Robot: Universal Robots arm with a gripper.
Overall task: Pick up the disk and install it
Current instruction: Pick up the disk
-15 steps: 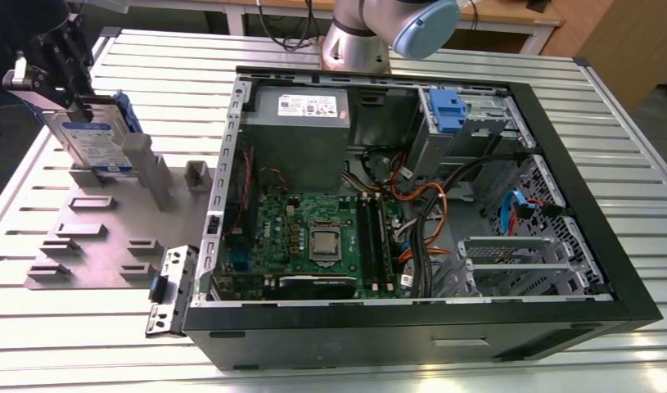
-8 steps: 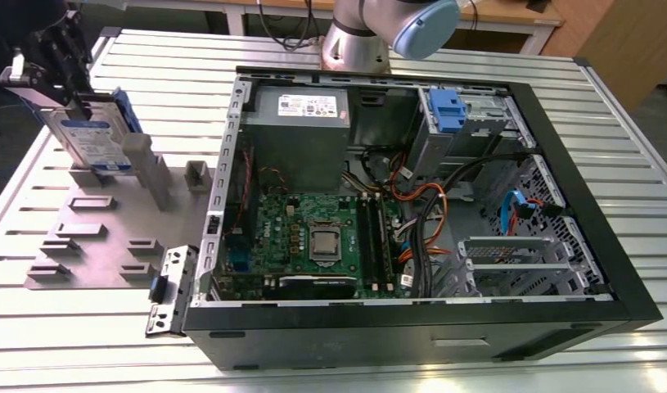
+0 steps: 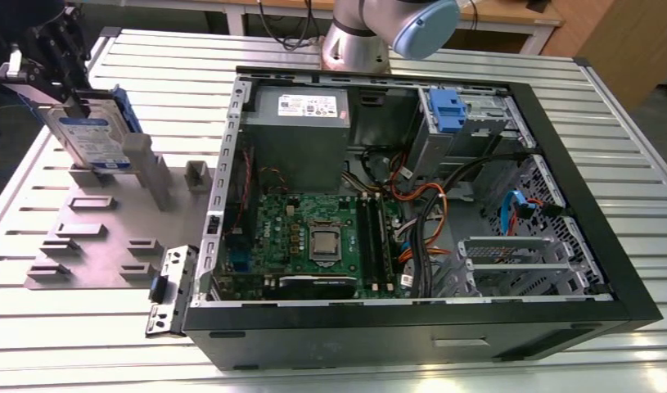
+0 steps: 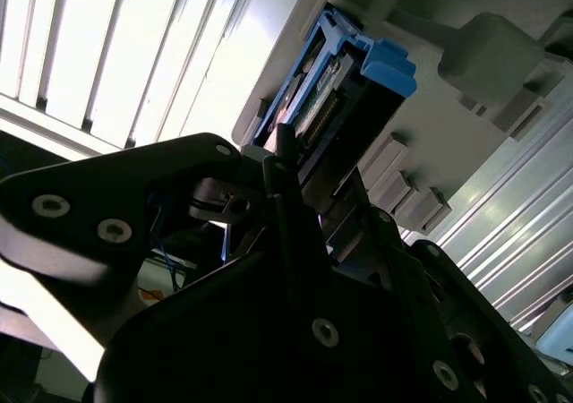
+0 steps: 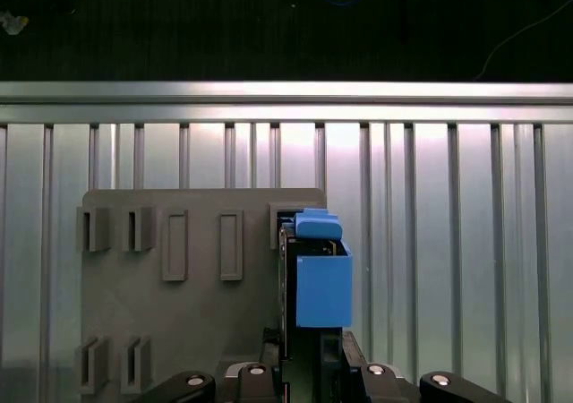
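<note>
First wrist view: my hand (image 5: 304, 358), nearly closed, pinches the disk (image 5: 322, 291) by its flat faces at the upper edge. The disk stands on edge in a grey holder (image 5: 197, 331) on the desk (image 5: 448, 242). I judge it rigid, weighty, shock-sensitive.

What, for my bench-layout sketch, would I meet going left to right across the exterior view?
Disk → power supply box → blue tab → blue cable. The circuit board and the orange wires overlap these, so they are left out.
</note>
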